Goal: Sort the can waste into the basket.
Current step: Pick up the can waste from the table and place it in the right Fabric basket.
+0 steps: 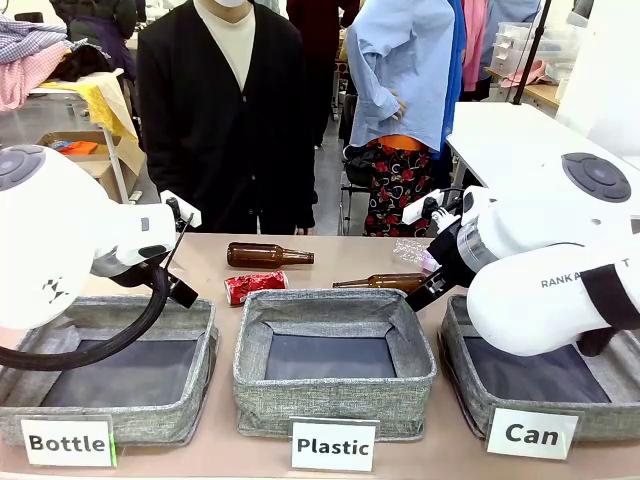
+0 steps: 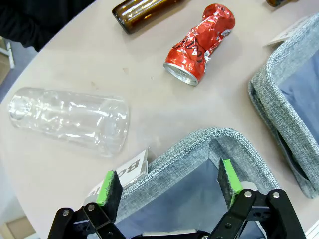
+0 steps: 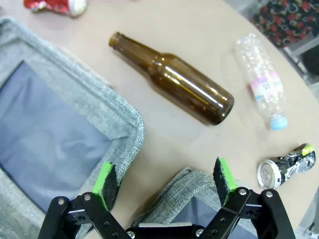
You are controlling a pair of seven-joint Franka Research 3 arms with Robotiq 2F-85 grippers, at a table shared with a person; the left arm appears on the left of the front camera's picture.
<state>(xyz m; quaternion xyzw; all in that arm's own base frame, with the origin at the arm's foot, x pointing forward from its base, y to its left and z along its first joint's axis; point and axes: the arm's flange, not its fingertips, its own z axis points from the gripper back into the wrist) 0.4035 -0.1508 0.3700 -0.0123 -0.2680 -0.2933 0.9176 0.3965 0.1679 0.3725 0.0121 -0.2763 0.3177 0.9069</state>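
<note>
The worktop (image 1: 205, 262) is a pale tan surface with a rounded far edge. Beyond it, at the upper left of the front view, pink and checked clothes (image 1: 25, 55) lie heaped on a table. A yellow cloth (image 1: 105, 105) hangs off that table's edge, and a cardboard box (image 1: 95, 165) sits below. At the upper right stands a white table (image 1: 510, 135), with clear plastic storage boxes (image 1: 525, 45) behind it. The floor (image 1: 326, 180) is grey. The light is bright and even.

Along the bottom of the front view you can read three white signs: the Bottle sign (image 1: 67, 442) on the left bin (image 1: 160, 420), the Plastic sign (image 1: 334, 446) on the middle bin (image 1: 335, 395), and the Can sign (image 1: 532, 433) on the basket (image 1: 455, 360). At the right edge, the right arm (image 1: 545, 300) shows "RANKA".
</note>
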